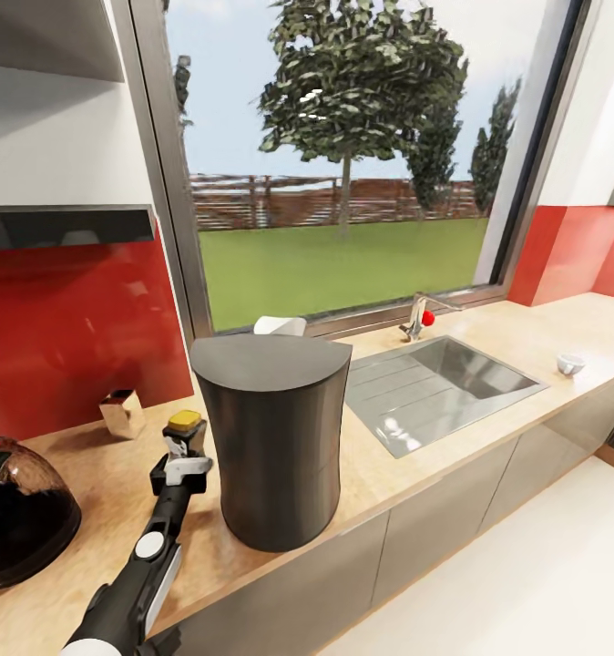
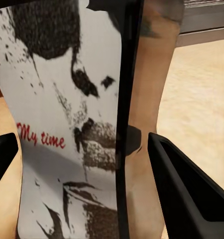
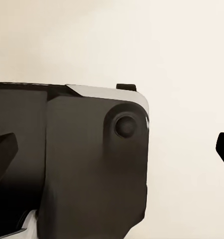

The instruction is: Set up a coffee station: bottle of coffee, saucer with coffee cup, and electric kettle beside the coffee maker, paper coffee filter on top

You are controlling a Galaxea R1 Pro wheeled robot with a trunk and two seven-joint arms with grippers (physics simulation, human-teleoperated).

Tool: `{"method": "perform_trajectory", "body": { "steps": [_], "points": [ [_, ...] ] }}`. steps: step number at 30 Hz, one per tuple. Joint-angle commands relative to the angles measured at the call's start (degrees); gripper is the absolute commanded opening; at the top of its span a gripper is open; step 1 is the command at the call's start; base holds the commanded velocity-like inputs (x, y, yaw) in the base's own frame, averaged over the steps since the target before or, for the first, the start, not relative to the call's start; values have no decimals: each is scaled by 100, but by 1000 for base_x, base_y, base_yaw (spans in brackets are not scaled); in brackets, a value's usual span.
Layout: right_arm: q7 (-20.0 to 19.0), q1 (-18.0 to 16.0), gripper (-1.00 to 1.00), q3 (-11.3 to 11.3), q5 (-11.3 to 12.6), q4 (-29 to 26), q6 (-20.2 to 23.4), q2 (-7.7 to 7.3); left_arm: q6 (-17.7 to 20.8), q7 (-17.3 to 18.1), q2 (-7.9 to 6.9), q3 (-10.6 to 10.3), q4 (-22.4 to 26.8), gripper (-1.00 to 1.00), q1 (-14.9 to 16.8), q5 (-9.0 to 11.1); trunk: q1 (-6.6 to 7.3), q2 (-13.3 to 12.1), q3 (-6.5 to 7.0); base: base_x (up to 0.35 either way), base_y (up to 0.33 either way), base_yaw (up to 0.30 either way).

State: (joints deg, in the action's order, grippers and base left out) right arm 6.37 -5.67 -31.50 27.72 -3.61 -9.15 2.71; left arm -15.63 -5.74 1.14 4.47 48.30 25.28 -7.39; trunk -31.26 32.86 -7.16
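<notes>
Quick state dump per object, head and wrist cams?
Coffee maker: upright on countertop, nothing on top.
Bottle of coffee: upright between the left gripper jaws, contact unclear.
Kettle: on countertop.
Cup: upright, no saucer.
Right gripper: open, empty.

We see the coffee bottle (image 1: 185, 428) mostly hidden behind the left end effector (image 1: 183, 453); its label (image 2: 67, 129) is cut off.

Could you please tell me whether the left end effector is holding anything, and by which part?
The left end effector grips the coffee bottle around its labelled body, below the yellow cap.
</notes>
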Motion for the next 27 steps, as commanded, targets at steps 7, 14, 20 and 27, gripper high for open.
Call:
{"method": "perform_trajectory", "body": {
  "steps": [7,14,20,27],
  "points": [
    [19,-4,100,-49,49,9,-17,-6,-48,-29,-7,-49,1,100,-76,-68,-2,9,-10,0,0,0],
    [18,0,100,-49,49,10,-17,-6,-45,-32,-8,-52,4,100,-102,-61,-2,9,-10,0,0,0],
    [18,-3,100,-49,49,10,-17,-8,-45,-32,-8,-52,4,100,-102,-61,-2,9,-10,0,0,0],
    [15,-4,100,-49,49,10,-17,-8,-45,-32,-8,-52,4,100,-102,-61,-2,9,-10,0,0,0]
  ]
}}
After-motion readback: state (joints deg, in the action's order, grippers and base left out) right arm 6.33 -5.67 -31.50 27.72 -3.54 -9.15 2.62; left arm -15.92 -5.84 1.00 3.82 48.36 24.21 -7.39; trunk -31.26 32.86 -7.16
